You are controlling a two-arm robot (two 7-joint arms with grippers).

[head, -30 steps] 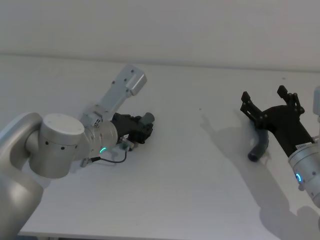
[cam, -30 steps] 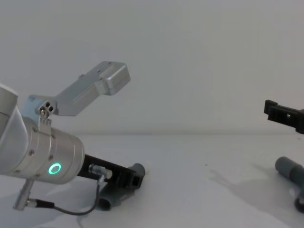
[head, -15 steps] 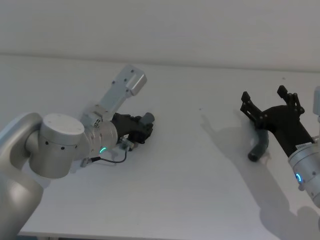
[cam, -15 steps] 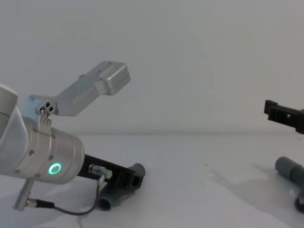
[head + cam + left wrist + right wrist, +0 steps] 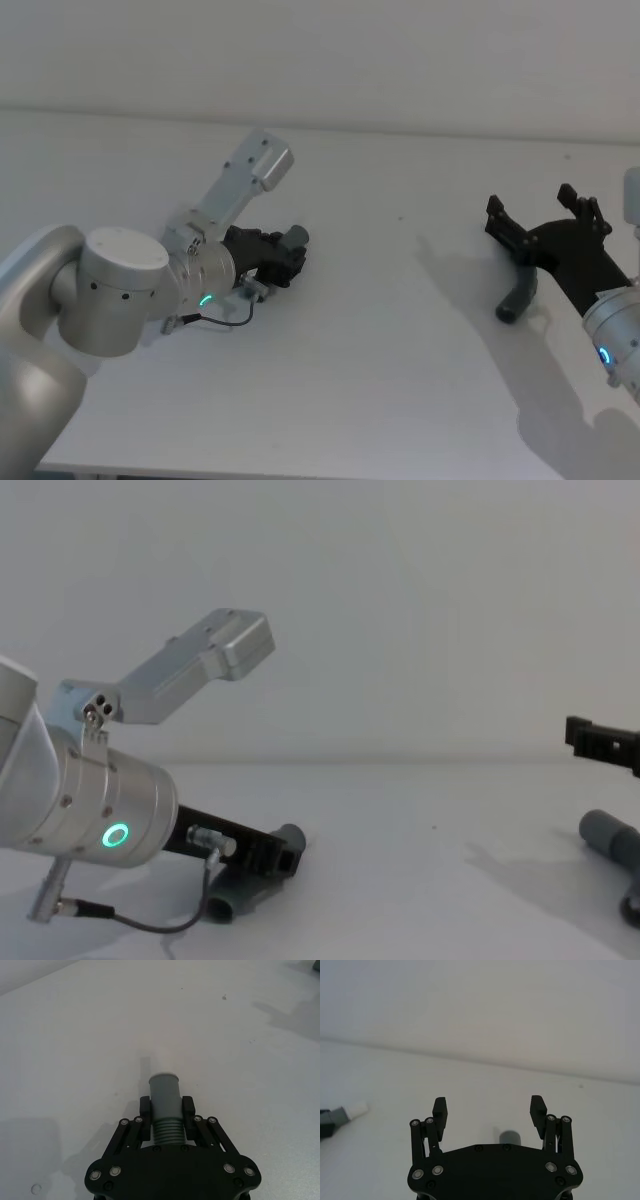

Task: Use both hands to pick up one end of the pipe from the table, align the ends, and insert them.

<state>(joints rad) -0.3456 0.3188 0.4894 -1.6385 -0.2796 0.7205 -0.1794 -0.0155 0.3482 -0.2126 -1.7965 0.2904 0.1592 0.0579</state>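
Left claw is clamping the pipe behind its cuff, down on the tabletop. Right claw is hanging wide open over the socket, its wrist view also catching the other pipe's grey end.

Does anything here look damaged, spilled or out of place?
Nothing stands out. The left gripper is shut on a plain grey end; the right gripper hangs open over the socket end on the table.

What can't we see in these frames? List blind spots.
Middle of the held pipe, head view: hidden under the left gripper.
The right gripper, chest view: mostly cut off by the right edge.
The pipe end below it, right wrist view: mostly behind the gripper's body.
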